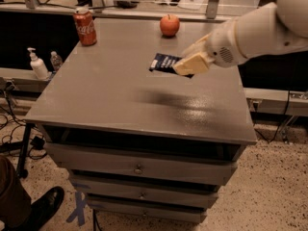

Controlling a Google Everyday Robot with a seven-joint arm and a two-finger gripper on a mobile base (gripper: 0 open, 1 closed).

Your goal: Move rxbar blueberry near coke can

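The rxbar blueberry, a dark navy wrapper with white lettering, is right of the middle of the grey cabinet top. My gripper reaches in from the right, and its cream fingers are closed over the bar's right end, which they hide. The coke can, red with white script, stands upright at the far left corner, well to the left of the bar.
A red apple sits at the far edge, just behind the bar. A soap dispenser and a small bottle stand on a lower shelf to the left. Drawers are below the top. A person's shoe is at the bottom left.
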